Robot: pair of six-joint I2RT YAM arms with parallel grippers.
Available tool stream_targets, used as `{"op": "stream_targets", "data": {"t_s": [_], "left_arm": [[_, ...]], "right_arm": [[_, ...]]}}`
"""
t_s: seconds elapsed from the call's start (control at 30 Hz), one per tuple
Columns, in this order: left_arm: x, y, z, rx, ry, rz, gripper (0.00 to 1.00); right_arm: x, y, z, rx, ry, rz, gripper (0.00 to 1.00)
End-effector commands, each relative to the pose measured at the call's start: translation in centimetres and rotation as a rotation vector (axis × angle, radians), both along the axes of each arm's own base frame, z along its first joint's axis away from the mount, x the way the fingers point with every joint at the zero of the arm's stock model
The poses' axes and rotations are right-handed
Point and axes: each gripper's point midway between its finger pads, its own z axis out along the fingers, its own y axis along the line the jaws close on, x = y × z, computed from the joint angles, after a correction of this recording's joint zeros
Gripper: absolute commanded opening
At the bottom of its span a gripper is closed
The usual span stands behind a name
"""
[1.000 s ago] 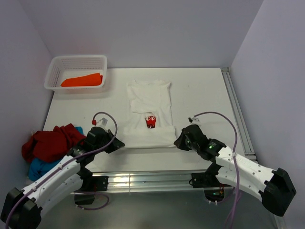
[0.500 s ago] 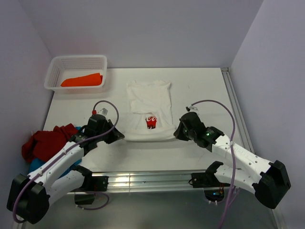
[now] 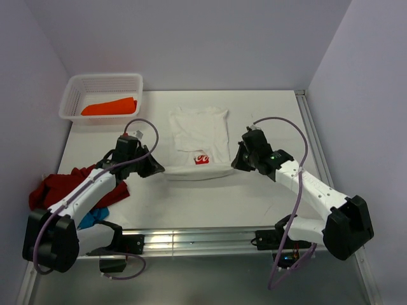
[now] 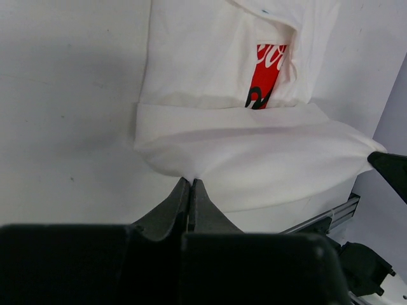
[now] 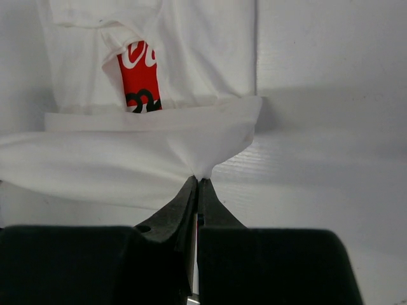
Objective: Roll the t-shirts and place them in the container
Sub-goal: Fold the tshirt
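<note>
The white t-shirt with the red Coca-Cola print lies at the table's middle, its near end folded over into a band. My left gripper is shut on the band's left corner; in the left wrist view the jaws pinch white cloth. My right gripper is shut on the band's right corner, as the right wrist view shows, with the red print just beyond the fold. A red tee and a blue tee lie heaped at the left edge. An orange tee lies in the basket.
A white mesh basket stands at the back left corner. A metal rail runs along the table's right edge, and an aluminium frame along the near edge. Purple walls close in the sides and back.
Both grippers have moved away from the near edge with the shirt's folded end, carrying the band further over the shirt so it covers more of the red print.
</note>
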Motion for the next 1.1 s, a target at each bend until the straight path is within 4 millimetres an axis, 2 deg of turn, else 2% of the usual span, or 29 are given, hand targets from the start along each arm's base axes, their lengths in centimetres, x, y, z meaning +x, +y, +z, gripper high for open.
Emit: {"op": "stream_targets", "data": {"t_s": [0.0,0.17,0.33,0.5,0.93,1.07], "left_arm": [[1.9,0.6,0.7,0.016,-0.028,-0.019,0.02],[3.6,0.9,-0.1,0.019,-0.002,-0.016,0.03],[5.4,0.6,0.3,0.020,-0.009,-0.021,0.03],[7.0,0.4,-0.2,0.030,0.002,-0.024,0.04],[10.7,0.0,-2.8,0.042,0.050,-0.025,0.00],[11.5,-0.2,-3.2,0.043,0.051,-0.023,0.00]], "right_arm": [[2.1,-0.6,1.3,-0.026,-0.036,-0.005,0.00],[3.9,-0.6,0.5,-0.042,-0.009,-0.008,0.00],[5.4,-0.9,-0.4,-0.039,0.018,-0.017,0.00],[6.9,-1.2,-1.2,-0.044,0.036,-0.030,0.00],[11.5,-1.5,-2.1,-0.040,0.063,-0.064,0.00],[12.5,-1.4,-2.9,-0.031,0.082,-0.071,0.00]]}}
